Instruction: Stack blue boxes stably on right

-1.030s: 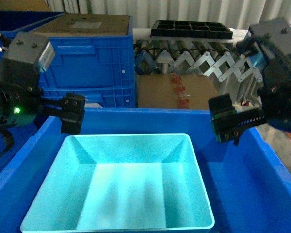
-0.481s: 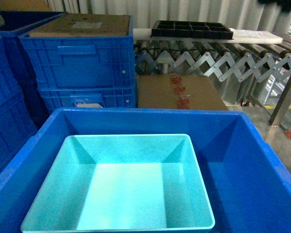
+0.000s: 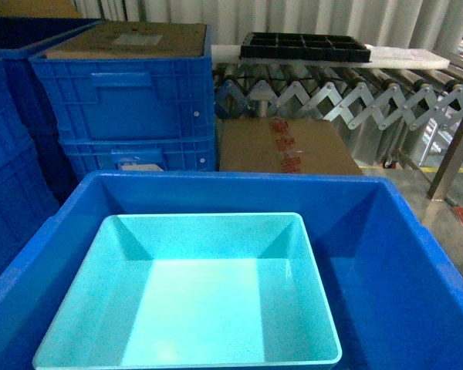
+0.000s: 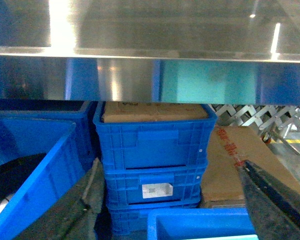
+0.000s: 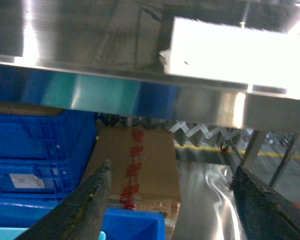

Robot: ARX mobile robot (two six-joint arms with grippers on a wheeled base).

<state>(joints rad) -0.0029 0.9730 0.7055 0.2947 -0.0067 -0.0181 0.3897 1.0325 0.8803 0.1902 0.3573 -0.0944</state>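
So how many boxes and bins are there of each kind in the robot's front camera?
Light turquoise tub: 1
Big blue bin holding the tub: 1
Dark blue ribbed crates, stacked behind: 2, plus partly seen ones at the left edge I can't count
Brown cardboard box: 1
Black tray on the rollers: 1
Total: 6
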